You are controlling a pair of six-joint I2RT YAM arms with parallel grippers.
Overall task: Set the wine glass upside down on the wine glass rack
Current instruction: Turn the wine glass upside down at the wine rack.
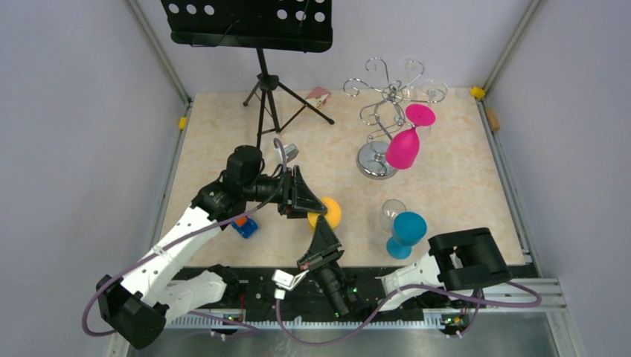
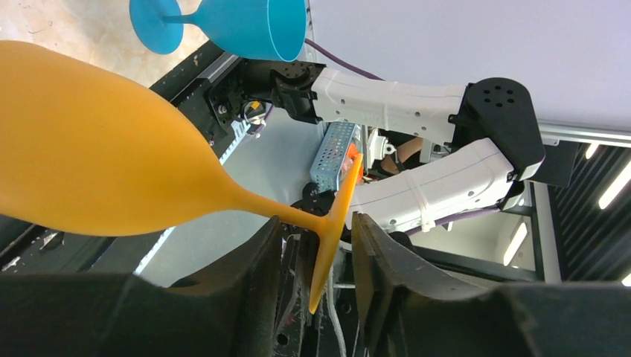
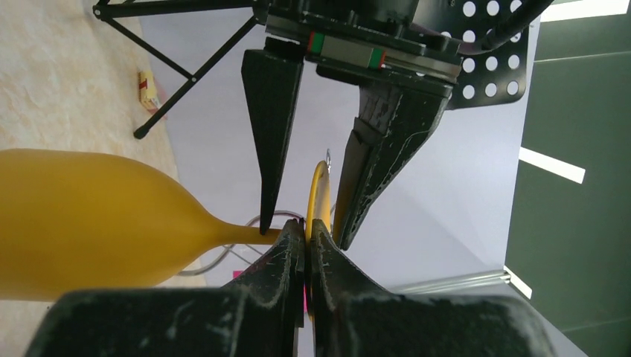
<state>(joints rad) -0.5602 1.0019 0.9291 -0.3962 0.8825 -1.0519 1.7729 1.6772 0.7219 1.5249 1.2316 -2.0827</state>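
Tapering orange wine glass (image 2: 89, 156) (matte, smooth)

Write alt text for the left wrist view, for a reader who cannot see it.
An orange-yellow plastic wine glass crosses the view sideways, its round foot edge-on between the two parted black fingers of the left claw. Behind it are a teal plastic wine glass and the white right arm.

Robot lab cell, tabletop (image 1: 446, 186) boxed by plain grey walls (image 1: 74, 111), aluminium frame posts (image 1: 513, 44), trailing cables (image 1: 95, 297)
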